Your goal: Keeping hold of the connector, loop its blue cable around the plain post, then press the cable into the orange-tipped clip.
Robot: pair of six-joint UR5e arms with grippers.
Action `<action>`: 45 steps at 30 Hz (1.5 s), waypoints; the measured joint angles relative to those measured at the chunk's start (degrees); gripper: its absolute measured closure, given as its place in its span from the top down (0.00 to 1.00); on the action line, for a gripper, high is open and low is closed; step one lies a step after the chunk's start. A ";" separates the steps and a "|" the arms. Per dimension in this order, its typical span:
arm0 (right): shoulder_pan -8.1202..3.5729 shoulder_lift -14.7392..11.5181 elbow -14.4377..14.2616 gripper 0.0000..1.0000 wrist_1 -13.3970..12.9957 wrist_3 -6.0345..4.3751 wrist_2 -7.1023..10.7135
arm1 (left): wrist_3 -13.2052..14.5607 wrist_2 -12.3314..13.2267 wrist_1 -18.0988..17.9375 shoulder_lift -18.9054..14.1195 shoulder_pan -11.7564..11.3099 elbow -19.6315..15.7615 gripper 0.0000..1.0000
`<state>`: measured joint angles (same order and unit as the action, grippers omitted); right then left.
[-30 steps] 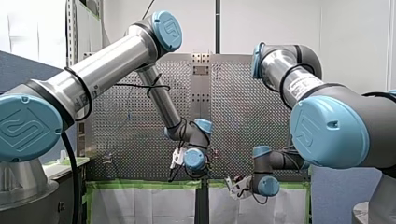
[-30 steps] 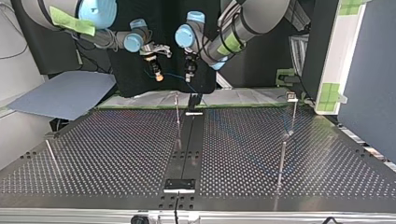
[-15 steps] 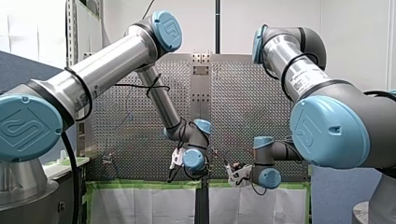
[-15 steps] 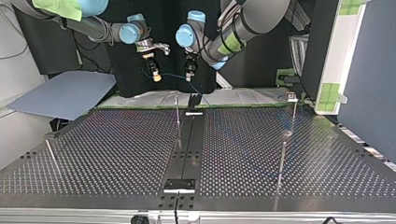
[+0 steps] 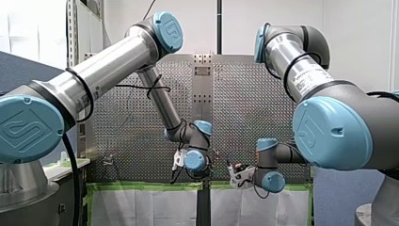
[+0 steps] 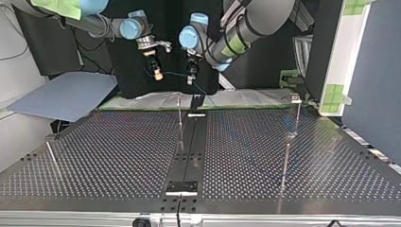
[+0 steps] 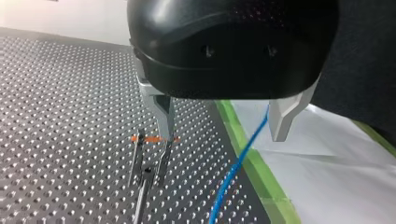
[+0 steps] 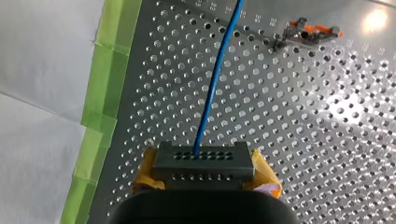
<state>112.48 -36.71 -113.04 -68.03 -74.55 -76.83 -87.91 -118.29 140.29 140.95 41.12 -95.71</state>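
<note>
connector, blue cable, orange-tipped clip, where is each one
connector [image 8: 203, 161]: right wrist view, middle of its dark holed face.
blue cable [image 8: 213, 86]: right wrist view, mid-run ahead of the connector.
orange-tipped clip [image 8: 306, 33]: right wrist view, its metal body beside the orange tips.

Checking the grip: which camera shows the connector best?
Right wrist view: the connector sits close, clamped between yellow pads. Top view shows a distant speck; front and left wrist views don't clearly show it.

Two arms [image 5: 108, 61] [image 5: 301, 70], two end effectors [image 7: 224, 137] [image 8: 205, 173], one connector [image 8: 203, 161], one blue cable [image 8: 212, 88], one orange-tipped clip [image 8: 308, 33] (two prongs [image 7: 163, 161]).
</note>
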 joint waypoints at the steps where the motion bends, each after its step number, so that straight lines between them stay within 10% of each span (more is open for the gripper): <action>1: -0.20 0.00 0.06 0.00 -0.31 -0.46 0.28 | -0.17 -0.13 -0.12 -0.01 -0.18 -0.01 1.00; 8: -1.00 0.00 1.30 0.00 -0.21 -2.82 2.60 | -0.05 -1.75 0.00 0.04 -1.51 -0.01 1.00; 21: -1.10 0.00 1.81 0.00 -0.03 -3.10 8.16 | 5.34 -0.72 0.55 0.20 -3.12 -0.01 1.00; 45: -1.77 0.01 1.97 0.00 -0.52 -4.88 11.77 | 2.83 3.98 2.71 0.31 -5.82 0.11 1.00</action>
<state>110.71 -36.69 -111.08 -68.56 -79.43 -65.05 -85.08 -114.31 143.00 141.27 35.30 -95.60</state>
